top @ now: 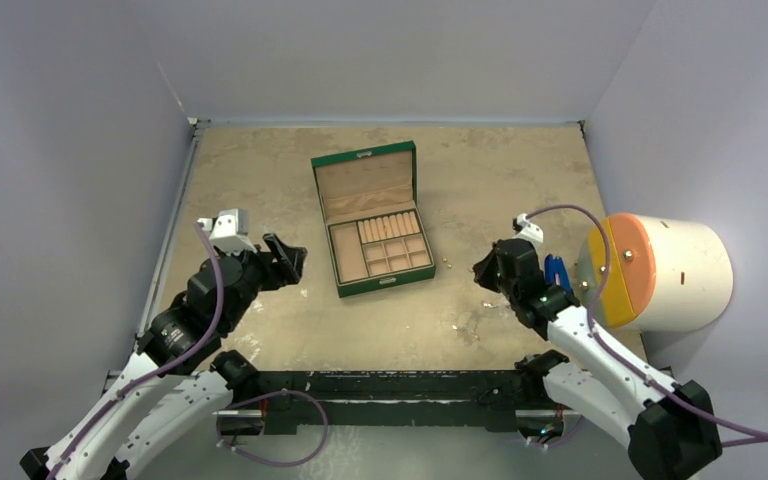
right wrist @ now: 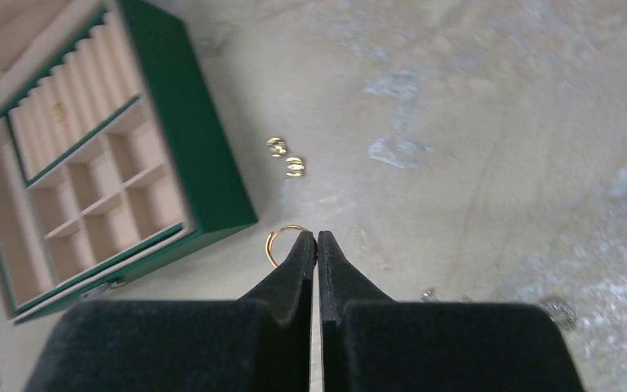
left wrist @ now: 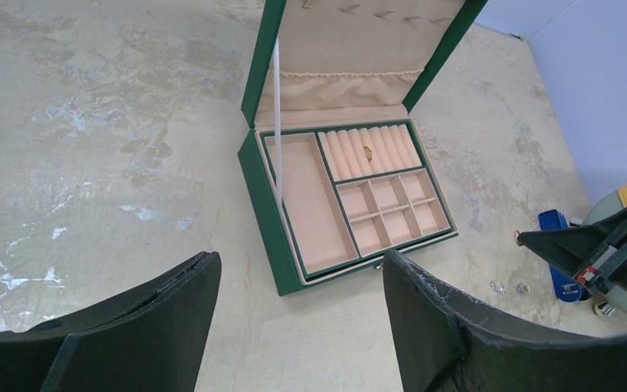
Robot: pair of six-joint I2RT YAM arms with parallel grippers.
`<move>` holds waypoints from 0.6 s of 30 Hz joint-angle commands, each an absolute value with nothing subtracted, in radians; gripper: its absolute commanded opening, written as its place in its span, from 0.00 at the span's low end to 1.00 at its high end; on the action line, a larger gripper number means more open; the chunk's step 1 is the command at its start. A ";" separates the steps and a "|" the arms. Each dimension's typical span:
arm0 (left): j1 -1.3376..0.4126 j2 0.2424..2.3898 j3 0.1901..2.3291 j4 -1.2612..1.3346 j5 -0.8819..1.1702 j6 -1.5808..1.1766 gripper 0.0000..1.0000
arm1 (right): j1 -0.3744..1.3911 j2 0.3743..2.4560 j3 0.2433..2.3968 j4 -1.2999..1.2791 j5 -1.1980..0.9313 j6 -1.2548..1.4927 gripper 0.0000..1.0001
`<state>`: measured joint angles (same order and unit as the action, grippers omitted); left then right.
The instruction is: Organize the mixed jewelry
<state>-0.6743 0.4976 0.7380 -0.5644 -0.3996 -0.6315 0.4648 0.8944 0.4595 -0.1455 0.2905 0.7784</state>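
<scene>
The open green box (top: pixel 372 220) stands mid-table; one gold piece (left wrist: pixel 368 150) sits in its ring rolls. My right gripper (right wrist: pixel 317 237) is shut on a thin gold hoop (right wrist: pixel 282 241), pinched at its edge, just right of the box's front corner. Two gold studs (right wrist: pixel 276 146) lie on the table beyond it, and small silvery pieces (right wrist: pixel 429 294) lie nearer. My left gripper (left wrist: pixel 300 257) is open and empty, left of and in front of the box (left wrist: pixel 269 220). In the top view the right gripper (top: pixel 485 268) is right of the box and the left gripper (top: pixel 285 262) is to its left.
A blue clip-like tool (top: pixel 557 270) lies by the right arm. A large white cylinder with an orange and yellow face (top: pixel 660 272) lies at the right edge. Grey walls close in the table on three sides. The box lid (left wrist: pixel 351 49) stands upright.
</scene>
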 commanded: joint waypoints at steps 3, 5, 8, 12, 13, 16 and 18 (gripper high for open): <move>-0.669 0.526 0.748 -0.524 -0.367 -0.629 0.73 | 0.535 0.863 0.491 -0.005 0.119 0.586 0.00; -0.669 0.535 0.755 -0.524 -0.340 -0.637 0.73 | 0.625 0.871 0.517 0.031 0.172 0.562 0.00; -0.670 0.551 0.775 -0.520 -0.263 -0.657 0.73 | 0.760 0.905 0.569 0.054 0.240 0.532 0.00; -0.669 0.579 0.806 -0.532 -0.176 -0.683 0.72 | 0.884 0.969 0.645 0.105 0.263 0.477 0.00; -0.669 0.585 0.810 -0.536 -0.157 -0.685 0.72 | 0.916 0.987 0.666 0.117 0.273 0.458 0.00; -0.669 0.596 0.813 -0.520 -0.083 -0.689 0.72 | 0.998 1.051 0.725 0.155 0.311 0.390 0.00; -0.670 0.600 0.808 -0.502 -0.033 -0.692 0.72 | 1.047 1.090 0.771 0.169 0.340 0.338 0.00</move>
<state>-0.6743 0.5941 0.7715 -0.5617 -0.1658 -0.6716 0.9668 1.0336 0.6693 0.0727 0.2562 0.4690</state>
